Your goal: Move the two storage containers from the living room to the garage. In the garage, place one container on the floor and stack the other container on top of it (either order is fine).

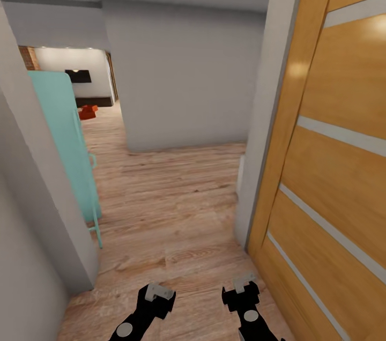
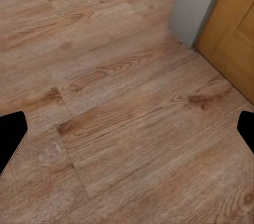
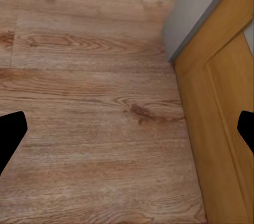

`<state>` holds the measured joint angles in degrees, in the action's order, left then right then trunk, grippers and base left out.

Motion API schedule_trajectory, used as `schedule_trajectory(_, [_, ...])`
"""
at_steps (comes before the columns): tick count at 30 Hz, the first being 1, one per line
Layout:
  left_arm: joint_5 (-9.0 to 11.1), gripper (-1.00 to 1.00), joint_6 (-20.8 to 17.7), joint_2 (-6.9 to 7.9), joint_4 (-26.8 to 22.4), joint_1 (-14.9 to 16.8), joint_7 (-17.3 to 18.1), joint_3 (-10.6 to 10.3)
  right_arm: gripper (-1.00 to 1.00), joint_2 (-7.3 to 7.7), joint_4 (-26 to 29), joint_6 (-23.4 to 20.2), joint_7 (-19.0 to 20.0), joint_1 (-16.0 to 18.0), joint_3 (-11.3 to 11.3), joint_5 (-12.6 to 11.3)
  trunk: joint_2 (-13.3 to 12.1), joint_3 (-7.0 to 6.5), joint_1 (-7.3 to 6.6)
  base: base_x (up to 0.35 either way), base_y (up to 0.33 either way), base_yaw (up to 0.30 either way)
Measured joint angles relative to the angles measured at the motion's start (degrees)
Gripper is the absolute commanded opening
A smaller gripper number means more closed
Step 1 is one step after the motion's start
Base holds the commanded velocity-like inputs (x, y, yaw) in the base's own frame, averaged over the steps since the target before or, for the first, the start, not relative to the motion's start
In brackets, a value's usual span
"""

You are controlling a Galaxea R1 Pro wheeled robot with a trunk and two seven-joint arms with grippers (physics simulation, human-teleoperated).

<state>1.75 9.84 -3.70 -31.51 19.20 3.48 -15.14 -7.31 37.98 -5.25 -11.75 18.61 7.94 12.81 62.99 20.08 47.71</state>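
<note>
We stand on a wood-plank floor point(image 1: 177, 196) in a hallway. Our left gripper point(image 2: 127, 134) and right gripper point(image 3: 127, 134) hang low, spread wide, empty. A wooden door point(image 1: 332, 158) bounds 3 o'clock, a teal panel point(image 1: 64, 142) 10 o'clock. One orange-red container point(image 1: 87, 111) lies at 11 o'clock, beyond the open passage.

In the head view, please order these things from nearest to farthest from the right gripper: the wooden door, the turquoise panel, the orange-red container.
From the right gripper:
1. Wooden door, just beside it on the right.
2. Turquoise panel, across the hallway on the left.
3. Orange-red container, far ahead on the floor of the room beyond.
</note>
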Motion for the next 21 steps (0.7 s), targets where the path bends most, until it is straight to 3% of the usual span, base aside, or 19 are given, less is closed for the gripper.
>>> schedule_trajectory(14, [0.0, 1.00, 0.0, 0.00, 0.0, 0.0, 0.0, 0.0, 1.00, -0.06, 0.0, 0.0, 0.0, 0.0, 0.0, 0.0, 0.0, -1.29, 0.00, 0.336, 0.028, 0.000])
schedule_trajectory(21, [0.1, 1.00, 0.1, -0.01, 0.0, 0.0, 0.1, 0.0, 1.00, -0.04, 0.0, 0.0, 0.0, 0.0, 0.1, 0.0, 0.0, -1.67, 0.02, 0.210, 0.193, 0.000])
